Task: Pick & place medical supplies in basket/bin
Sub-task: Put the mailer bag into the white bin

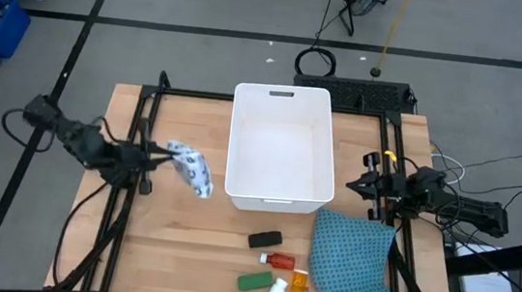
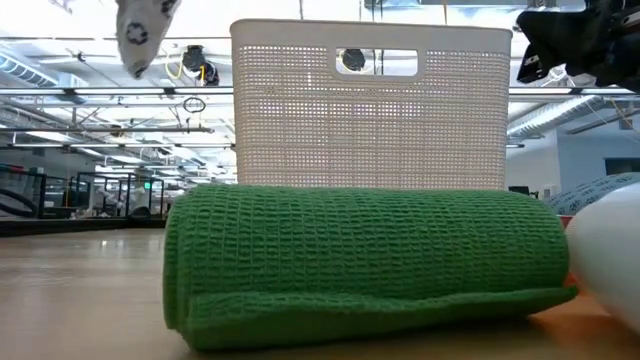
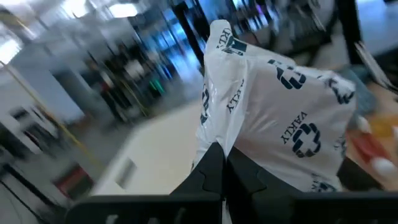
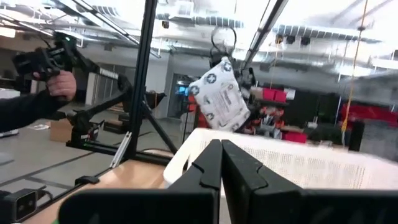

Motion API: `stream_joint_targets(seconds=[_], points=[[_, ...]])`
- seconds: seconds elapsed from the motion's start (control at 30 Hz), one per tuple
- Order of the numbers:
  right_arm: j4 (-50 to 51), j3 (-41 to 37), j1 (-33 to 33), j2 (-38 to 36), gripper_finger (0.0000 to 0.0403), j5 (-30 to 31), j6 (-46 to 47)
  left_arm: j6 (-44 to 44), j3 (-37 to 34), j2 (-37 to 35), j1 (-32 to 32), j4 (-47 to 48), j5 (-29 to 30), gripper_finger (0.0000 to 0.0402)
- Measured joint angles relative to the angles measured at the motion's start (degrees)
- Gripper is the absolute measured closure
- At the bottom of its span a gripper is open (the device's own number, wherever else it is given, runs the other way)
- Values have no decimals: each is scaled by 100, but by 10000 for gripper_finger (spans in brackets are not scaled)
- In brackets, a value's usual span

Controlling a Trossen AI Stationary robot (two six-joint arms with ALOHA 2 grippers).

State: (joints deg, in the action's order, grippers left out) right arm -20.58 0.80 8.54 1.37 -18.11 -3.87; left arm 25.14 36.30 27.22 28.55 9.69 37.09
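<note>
The left gripper pinches the white dotted packet by one edge, aloft just left of the tub; it sags, looking light, limp and crinkly. Right of the tub, the right gripper waits with fingers together, empty

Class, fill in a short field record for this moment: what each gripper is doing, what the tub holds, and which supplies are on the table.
left gripper: shut on the white packet, held above the table beside the tub
right gripper: shut, empty, waiting at the tub's right
white tub: nothing visible inside
on table: black piece, red bottle, orange vial, green roll, white bottle
teal cloth: right of these supplies
</note>
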Motion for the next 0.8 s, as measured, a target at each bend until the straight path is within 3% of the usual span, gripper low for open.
stream_joint_targets(seconds=[0.1,0.23,0.47,0.63,0.8], points=[[-174,0,-2,-2,403,-12,-131,466,-417,-360,-390,-570,-430,401],[113,0,0,14,403,8,-319,396,-876,-625,-920,-596,-882,401],[243,0,0,36,403,-10,-473,-190,-1514,-662,-1724,-1493,-912,401],[165,0,-2,37,403,-2,-670,-484,-1166,111,-2202,-2051,-1142,401],[-150,1,-1,37,403,0,-1261,-331,29,1557,-2796,-1835,-1937,401]])
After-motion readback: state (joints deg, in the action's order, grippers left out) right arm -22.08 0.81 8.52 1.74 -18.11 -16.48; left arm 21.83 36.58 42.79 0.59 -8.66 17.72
